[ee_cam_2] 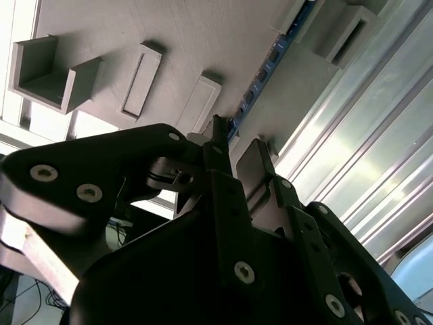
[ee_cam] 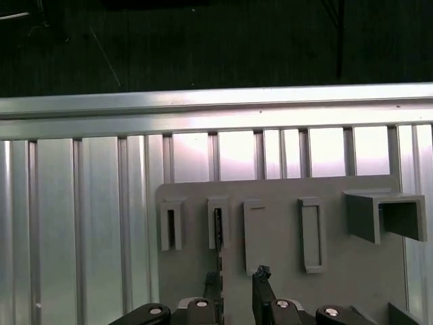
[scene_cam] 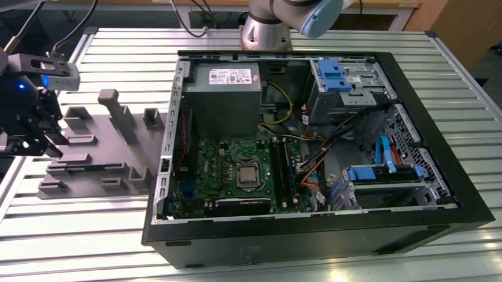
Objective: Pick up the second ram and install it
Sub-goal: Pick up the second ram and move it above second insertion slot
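- First wrist view: second ram [ee_cam: 218, 237] upright on edge in slot of grey holder [ee_cam: 352, 284], on ribbed worktop [ee_cam: 81, 223].
- Pincer [ee_cam: 237, 279] parted, gripping nothing, fingertips either side of ram's near end, nearer one.

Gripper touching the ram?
Cannot tell. In the first wrist view the ram stands close beside one finger of the gripper; neither contact nor gap shows plainly.

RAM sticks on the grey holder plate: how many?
1: the RAM stick stands on edge in the grey holder plate, right before the claw; others may be hidden.
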{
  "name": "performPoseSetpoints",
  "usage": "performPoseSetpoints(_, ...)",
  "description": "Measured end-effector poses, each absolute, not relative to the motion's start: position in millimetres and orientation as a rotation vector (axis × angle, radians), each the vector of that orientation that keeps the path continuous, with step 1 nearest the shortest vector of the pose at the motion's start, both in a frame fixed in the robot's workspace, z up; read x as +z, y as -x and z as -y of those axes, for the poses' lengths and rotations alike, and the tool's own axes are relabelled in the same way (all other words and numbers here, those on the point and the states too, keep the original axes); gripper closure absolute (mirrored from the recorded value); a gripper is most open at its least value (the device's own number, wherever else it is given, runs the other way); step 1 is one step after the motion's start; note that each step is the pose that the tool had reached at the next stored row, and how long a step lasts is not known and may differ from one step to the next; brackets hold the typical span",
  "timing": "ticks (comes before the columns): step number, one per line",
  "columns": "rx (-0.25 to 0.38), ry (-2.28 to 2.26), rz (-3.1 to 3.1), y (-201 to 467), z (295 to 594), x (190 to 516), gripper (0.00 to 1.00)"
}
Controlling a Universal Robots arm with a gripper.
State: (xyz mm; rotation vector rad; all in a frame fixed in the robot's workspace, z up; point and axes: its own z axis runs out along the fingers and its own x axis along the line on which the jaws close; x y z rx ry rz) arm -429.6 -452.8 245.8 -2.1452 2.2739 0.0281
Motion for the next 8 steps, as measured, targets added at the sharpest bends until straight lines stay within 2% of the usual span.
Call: performPoseSetpoints(8, 0.028, 2.145, -2.274, 428.5, 453.6, 237.9, 0.67)
